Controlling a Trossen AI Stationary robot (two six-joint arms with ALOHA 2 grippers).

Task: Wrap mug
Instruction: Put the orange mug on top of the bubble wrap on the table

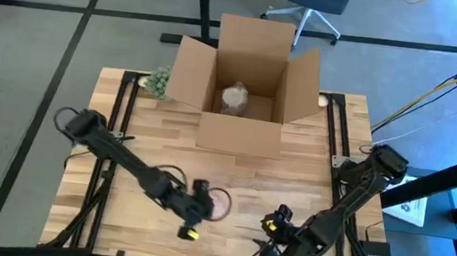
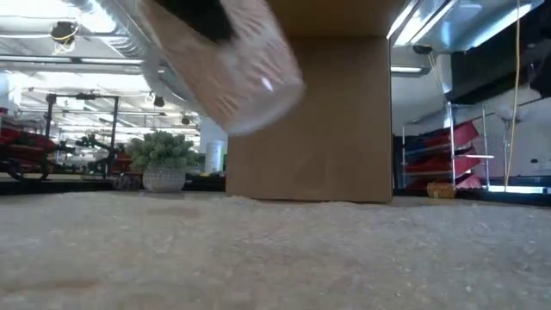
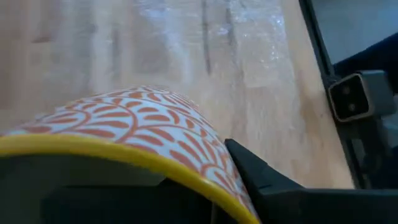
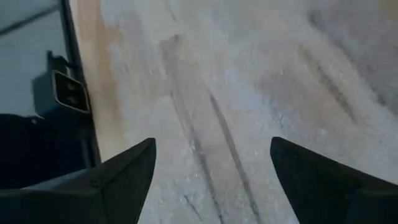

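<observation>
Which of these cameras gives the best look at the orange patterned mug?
The left wrist view: the orange scale-patterned, yellow-rimmed mug fills it, held by the left pincer. The high view shows it tiny, the low view blurred, the right wrist view not at all.

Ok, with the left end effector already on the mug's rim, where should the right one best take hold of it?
Probably the patterned wall of the mug, away from the yellow rim, coming in from the open right end effector's own side. The left end effector already pinches the rim, and the low view shows the mug lifted and tilted with its lower end free. No handle shows.
</observation>
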